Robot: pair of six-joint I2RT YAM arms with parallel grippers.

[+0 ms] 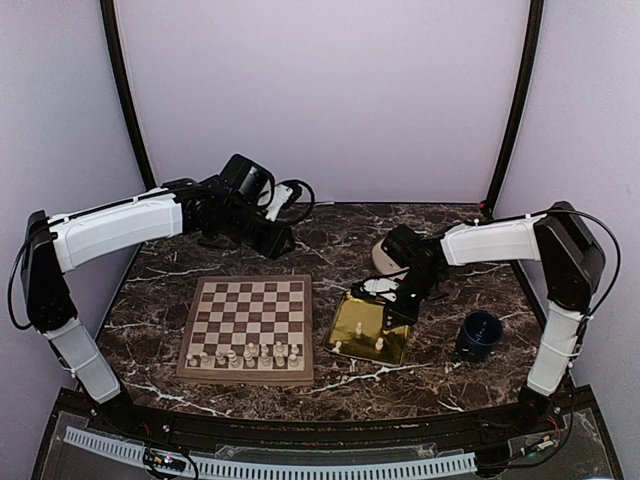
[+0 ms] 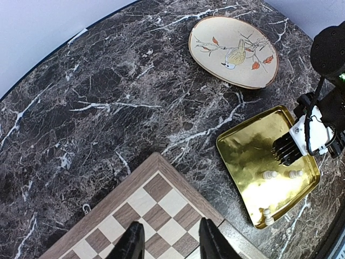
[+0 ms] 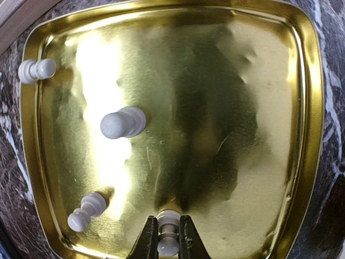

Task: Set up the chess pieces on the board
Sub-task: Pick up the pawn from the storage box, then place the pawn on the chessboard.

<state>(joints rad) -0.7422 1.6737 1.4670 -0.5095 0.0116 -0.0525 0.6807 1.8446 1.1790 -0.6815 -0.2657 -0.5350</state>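
1. A gold tray [image 3: 310, 135] fills the right wrist view. Four cream chess pieces [image 3: 123, 122] are inside it: one against the upper-left rim, one left of centre, one at lower left and one at the bottom middle.
2. The right gripper [image 3: 167, 229] is clenched on that bottom-middle piece, with a finger tight against each side.
3. In the overhead view the board [image 1: 250, 300] lies left of centre, its right edge just beside the tray. More pieces line its bottom rows, and the ranks above them are open squares.
4. A blue cup [image 1: 480, 335] stands to the right of the tray, apart from it. Its inside is too dark to read.
5. A bird-painted plate [image 2: 234, 51] sits at the top of the left wrist view, apart from the tray's upper corner.
6. The left gripper [image 2: 171, 222] hangs over the board's corner at the bottom of that view. Its jaws are released, and checked squares show between them.
7. The dark marble table [image 2: 81, 108] spreads open across the left and upper part of that view.
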